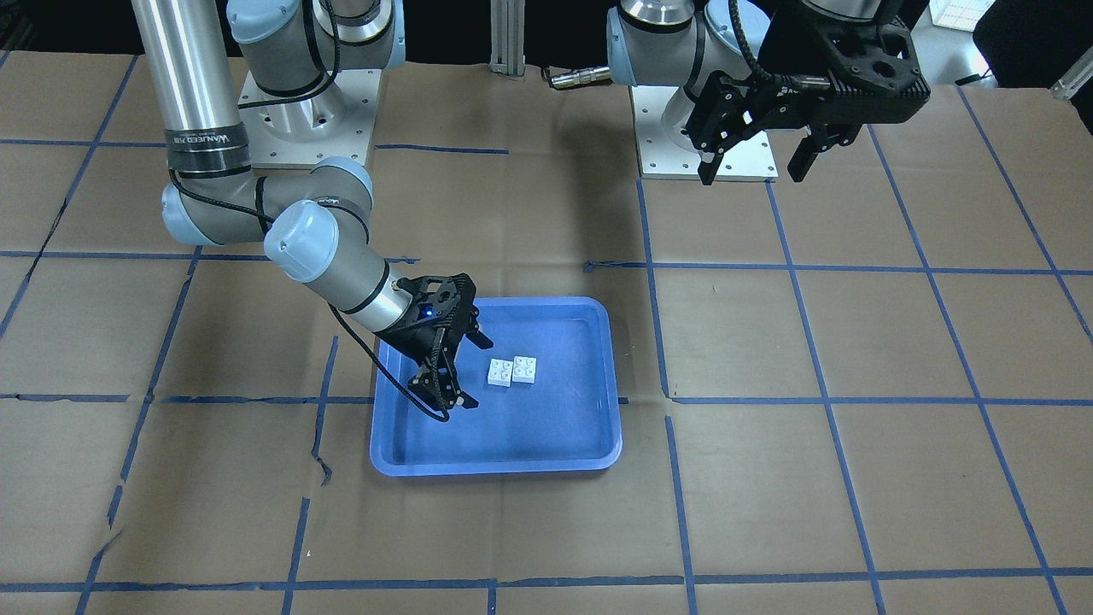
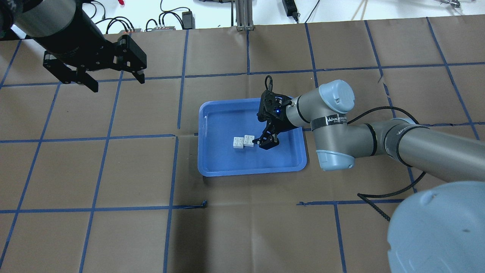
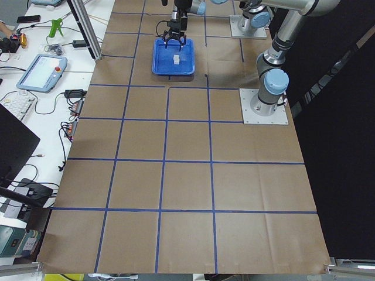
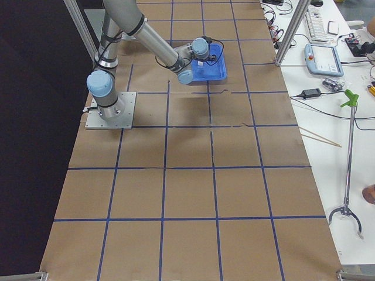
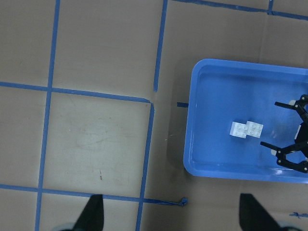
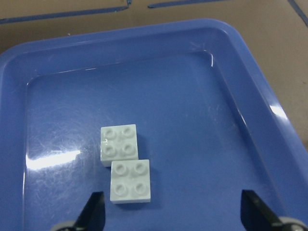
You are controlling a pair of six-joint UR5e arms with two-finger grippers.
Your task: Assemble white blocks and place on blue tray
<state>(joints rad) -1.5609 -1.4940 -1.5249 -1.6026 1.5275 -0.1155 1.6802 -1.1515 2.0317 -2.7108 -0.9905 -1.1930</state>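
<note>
Two white blocks (image 1: pixel 512 371) lie studs up inside the blue tray (image 1: pixel 495 465), touching and slightly offset from each other. I cannot tell whether they are joined. My right gripper (image 1: pixel 474 370) is open and empty, low inside the tray, just beside the blocks and apart from them. The right wrist view shows the blocks (image 6: pixel 124 163) on the tray floor (image 6: pixel 144 33), ahead of the open fingertips (image 6: pixel 94 211). My left gripper (image 2: pixel 117 84) is open and empty, raised over the table far from the tray (image 2: pixel 250 172). The left wrist view looks down on the blocks (image 5: pixel 246 130).
Brown paper with a grid of blue tape lines covers the table (image 2: pixel 113 170). The arm base plates (image 1: pixel 299 120) stand at the robot's edge. Cables and devices lie on the white bench beyond the far edge (image 2: pixel 166 15).
</note>
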